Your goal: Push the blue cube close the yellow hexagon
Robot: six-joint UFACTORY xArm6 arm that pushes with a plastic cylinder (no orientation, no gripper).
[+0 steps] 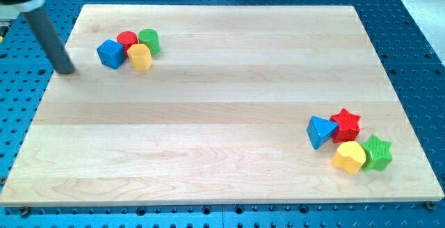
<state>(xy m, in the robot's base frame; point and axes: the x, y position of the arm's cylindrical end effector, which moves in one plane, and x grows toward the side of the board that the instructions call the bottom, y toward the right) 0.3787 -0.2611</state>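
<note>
The blue cube [110, 53] sits at the view's upper left of the wooden board [208, 117]. The yellow hexagon [140, 57] lies just to its right, close beside it or touching. A red cylinder [127, 40] and a green cylinder [149, 40] stand right behind them in the same cluster. My tip [65, 70] rests near the board's left edge, to the left of the blue cube and a little below it, with a clear gap between them.
A second cluster lies at the view's lower right: a blue triangle [320, 131], a red star [345, 123], a yellow heart-like block [349, 158] and a green star [377, 152]. Blue perforated table surrounds the board.
</note>
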